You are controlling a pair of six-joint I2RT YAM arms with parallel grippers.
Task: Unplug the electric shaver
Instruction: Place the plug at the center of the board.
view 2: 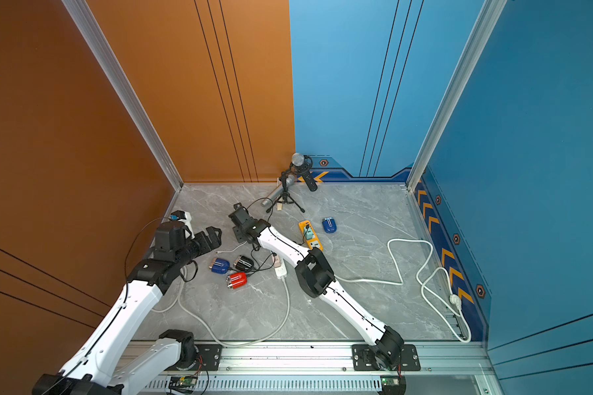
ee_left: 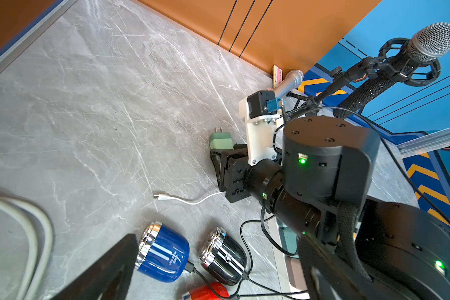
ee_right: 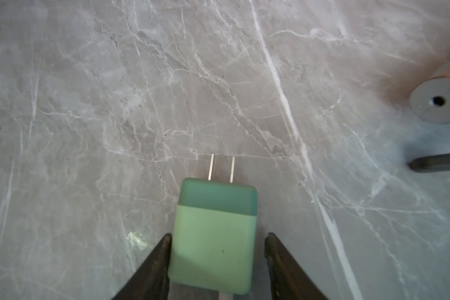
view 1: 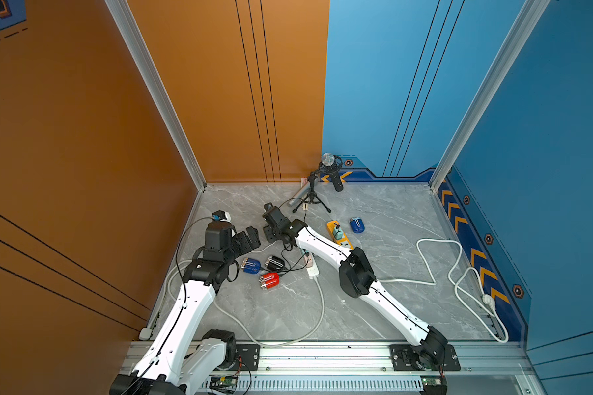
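Observation:
Three electric shavers lie together on the marble table: a blue one [view 1: 250, 265] [ee_left: 164, 255], a black one [view 1: 274, 263] [ee_left: 224, 257] and a red one [view 1: 269, 280]. Thin black cables run into them. My right gripper [ee_right: 217, 241] is open around a green charger plug [ee_right: 215, 233] [ee_left: 220, 140] lying on the table, prongs free and pointing away. A gap shows beside one finger. A white cable end [ee_left: 161, 197] lies loose nearby. My left gripper [ee_left: 217, 237] [view 1: 250, 239] hangs wide open above the blue and black shavers, holding nothing.
A yellow power strip [view 1: 338, 234] carries a teal charger, and another blue shaver [view 1: 356, 225] lies beside it. A white power strip [view 1: 311, 268] holds a pink charger. A microphone on a tripod [view 1: 329, 171] stands at the back. White cords [view 1: 435, 263] loop on the right.

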